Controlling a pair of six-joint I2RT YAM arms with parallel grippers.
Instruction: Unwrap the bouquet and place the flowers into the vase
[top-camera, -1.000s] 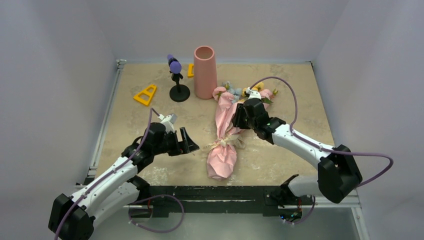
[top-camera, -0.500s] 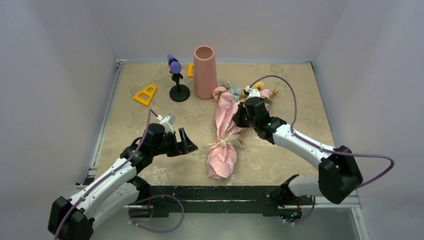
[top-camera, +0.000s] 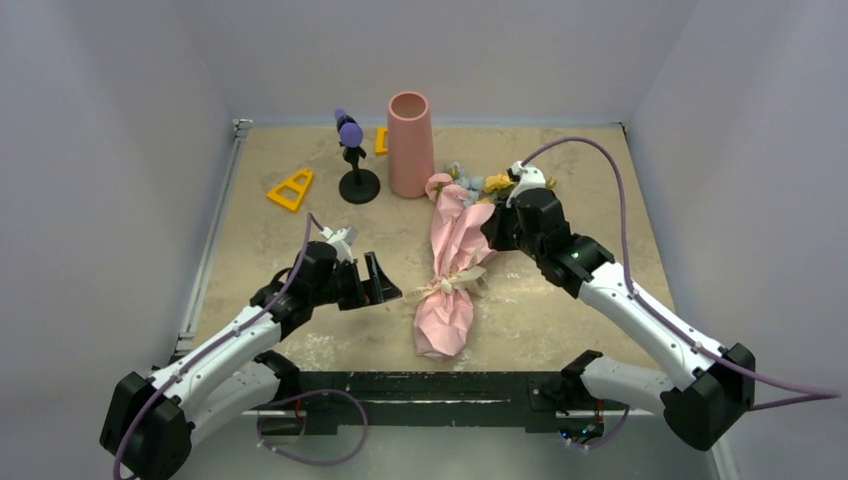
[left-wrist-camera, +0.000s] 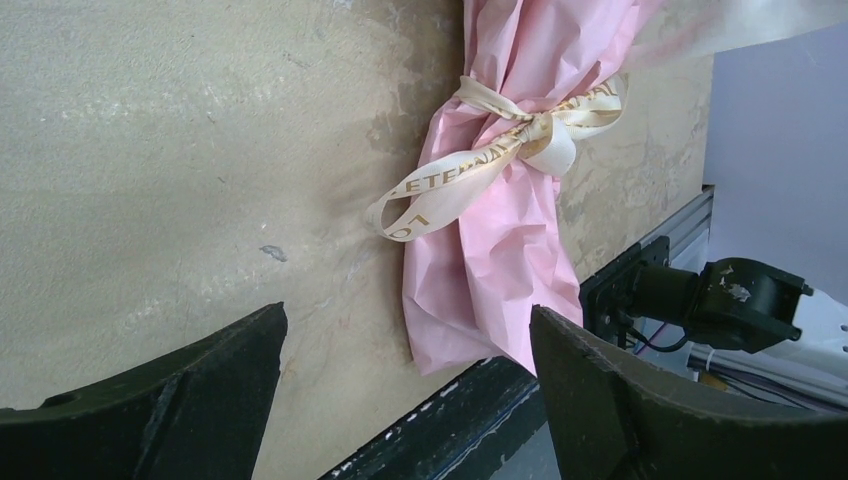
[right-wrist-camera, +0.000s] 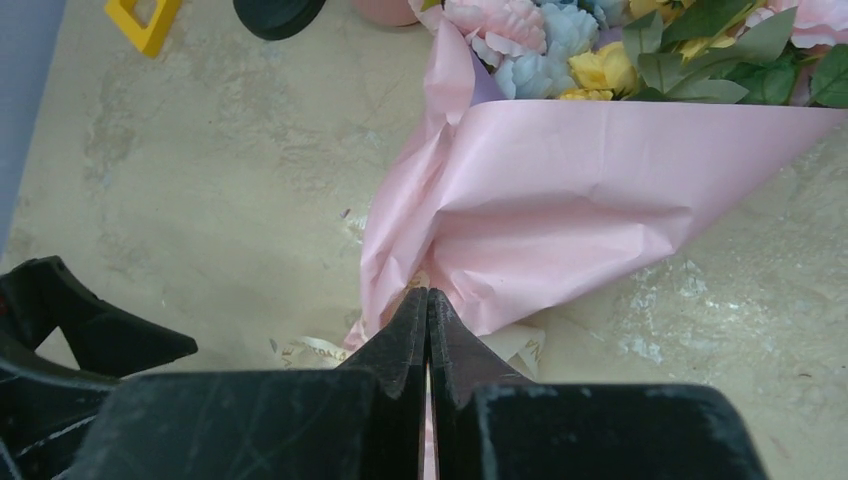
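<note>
- The right pincer (right-wrist-camera: 428, 300) is in the air above the bouquet: its two fingers are pressed flat together, tips clear of the pink paper wrap (right-wrist-camera: 580, 190), with the ribbon's end drawn up toward them. Whether any ribbon is caught between them cannot be told.
- Just near-side of those tips, bits of the cream ribbon (right-wrist-camera: 310, 350) show from under the wrap.
- Far from the tips, the wrap widens to its mouth, where the flowers (right-wrist-camera: 560, 40) spill out: pink, pale-blue and yellow heads among green leaves.
- From above, the right pincer comes at the bouquet's right side, between the ribbon knot and the flower heads.
- The left pincer (top-camera: 385, 288) stands wide open with nothing in it, just left of the ribbon knot and apart from the bouquet.
- In the left wrist view, its two fingers frame the narrow end of the wrap, and the ribbon, tied in a bow with gold lettering, has a loose loop pointing toward them.
- The bouquet lies flat mid-table (top-camera: 600, 180), heads at the far end, narrow end near the front edge, wrapped and tied.
- The vase (top-camera: 410, 145) stands upright at the far middle, just left of the flower heads, its mouth open upward.
- Left of the vase stands a black stand with a purple top (top-camera: 352, 160).
- A yellow triangular piece (top-camera: 291, 189) lies farther left, and another yellow piece (top-camera: 381, 141) shows beside the vase.
</note>
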